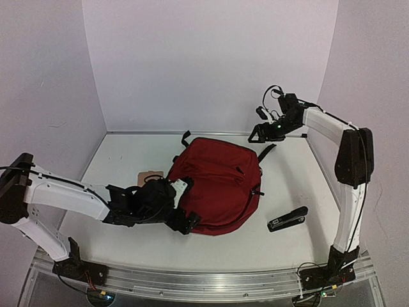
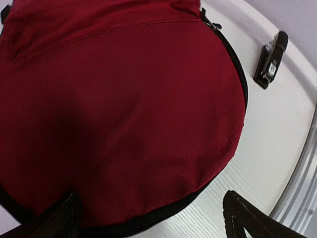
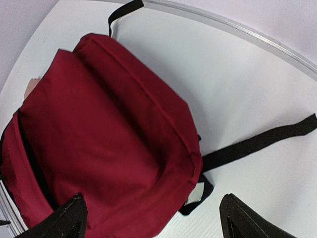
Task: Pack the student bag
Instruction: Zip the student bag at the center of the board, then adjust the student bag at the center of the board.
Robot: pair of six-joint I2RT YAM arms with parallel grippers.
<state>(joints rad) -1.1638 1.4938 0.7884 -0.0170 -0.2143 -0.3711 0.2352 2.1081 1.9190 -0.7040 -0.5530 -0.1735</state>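
The student bag [image 1: 217, 185] lies flat in the middle of the table, dark red with a black zipper round its edge; it looks closed. My left gripper [image 1: 182, 206] is at the bag's near-left edge, open. In the left wrist view the bag [image 2: 119, 109] fills the frame, and its rounded rim lies between the spread fingers [image 2: 247, 218] of the left gripper [image 2: 148, 223], which do not squeeze it. My right gripper [image 1: 265, 134] hangs open above the back right, off the bag. From there I see the bag [image 3: 104, 148] below the right gripper [image 3: 153, 223].
A black stapler [image 1: 287, 219] lies on the table to the right of the bag, and it also shows in the left wrist view [image 2: 271, 59]. A tan flat thing [image 1: 150, 174] peeks out at the bag's left side. Black straps [image 3: 257, 144] trail from the bag's top. A metal rail [image 1: 211, 281] runs along the near edge.
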